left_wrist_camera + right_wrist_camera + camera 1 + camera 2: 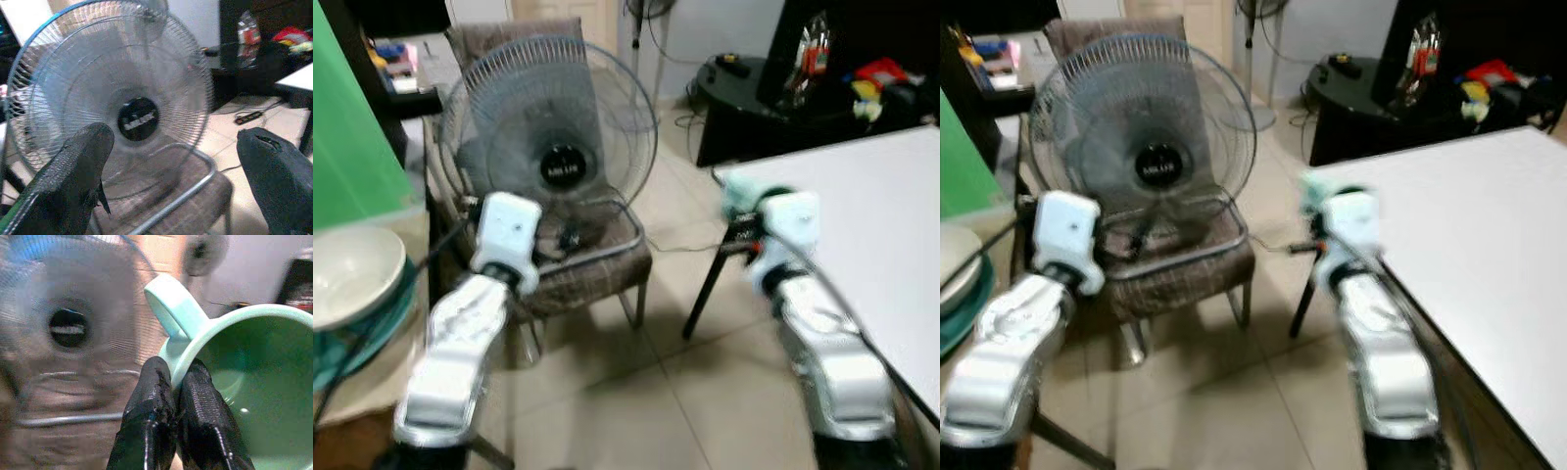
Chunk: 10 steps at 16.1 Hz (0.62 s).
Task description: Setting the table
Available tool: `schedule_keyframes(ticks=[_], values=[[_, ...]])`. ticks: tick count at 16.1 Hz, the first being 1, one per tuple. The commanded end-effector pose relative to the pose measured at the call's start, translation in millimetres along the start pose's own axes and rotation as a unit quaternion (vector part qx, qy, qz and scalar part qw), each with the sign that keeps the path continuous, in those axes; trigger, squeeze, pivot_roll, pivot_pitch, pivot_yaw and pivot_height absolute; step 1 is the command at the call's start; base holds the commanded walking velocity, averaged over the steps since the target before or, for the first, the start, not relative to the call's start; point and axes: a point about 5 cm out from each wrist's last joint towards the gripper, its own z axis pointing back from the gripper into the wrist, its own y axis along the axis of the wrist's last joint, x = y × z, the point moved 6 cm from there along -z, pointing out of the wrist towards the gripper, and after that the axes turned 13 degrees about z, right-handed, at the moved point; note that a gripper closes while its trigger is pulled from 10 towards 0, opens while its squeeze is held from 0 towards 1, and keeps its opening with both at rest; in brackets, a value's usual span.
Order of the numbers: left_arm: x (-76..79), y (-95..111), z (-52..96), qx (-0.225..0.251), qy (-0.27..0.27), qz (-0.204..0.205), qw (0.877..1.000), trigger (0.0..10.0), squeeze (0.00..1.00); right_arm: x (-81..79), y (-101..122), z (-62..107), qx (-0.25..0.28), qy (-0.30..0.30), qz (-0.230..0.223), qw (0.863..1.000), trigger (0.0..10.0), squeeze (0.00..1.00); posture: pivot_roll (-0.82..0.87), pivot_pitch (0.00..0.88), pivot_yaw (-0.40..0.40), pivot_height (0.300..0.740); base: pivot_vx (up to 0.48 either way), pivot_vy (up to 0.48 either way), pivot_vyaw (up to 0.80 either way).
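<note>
My right gripper [177, 377] is shut on the rim of a mint green mug [244, 382], pinching the wall just below its handle. In the head view the mug [739, 196] hangs in the air at the far left corner of the white table [871, 225], beyond my right wrist. My left gripper [171, 181] is open with nothing between its fingers and points at the fan. A white bowl [347, 274] rests on a teal plate at the far left, beside my left arm.
A standing fan [553, 127] sits on a brown chair [597, 264] straight ahead, between my arms. A black round table [744, 98] with clutter stands at the back right. A green panel [347, 147] rises at the left. Tiled floor lies below.
</note>
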Motion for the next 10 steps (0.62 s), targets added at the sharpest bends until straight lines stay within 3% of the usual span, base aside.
schedule_keyframes(ticks=[1, 2, 7, 10], values=[[8.3, 0.6, -2.6, 0.001, -0.015, 0.003, 1.0, 10.0, 0.0, 14.5, -1.4, 2.2, -0.005, -0.022, 0.007, 1.0, 10.0, 0.0, 0.07, 0.0, -0.01, 0.74, 0.345, 0.0, 0.0], [8.7, 1.1, -3.5, 0.001, -0.018, 0.001, 1.0, 10.0, 0.0, 16.2, -1.5, 1.7, -0.005, -0.024, 0.006, 1.0, 10.0, 0.0, 0.07, 0.0, -0.007, 0.74, 0.341, 0.0, 0.0], [8.4, 3.1, -6.6, 0.003, -0.024, -0.003, 1.0, 10.0, 0.0, 20.1, 0.9, 0.4, -0.002, -0.031, 0.01, 0.999, 10.0, 0.0, 0.06, 0.0, 0.003, 0.74, 0.343, 0.0, -0.8], [10.7, 4.0, -8.8, 0.005, -0.028, -0.002, 1.0, 10.0, 0.0, 23.4, 0.9, 0.5, -0.001, -0.037, 0.01, 0.999, 10.0, 0.0, 0.06, 0.0, 0.006, 0.74, 0.345, 0.0, -0.32]])
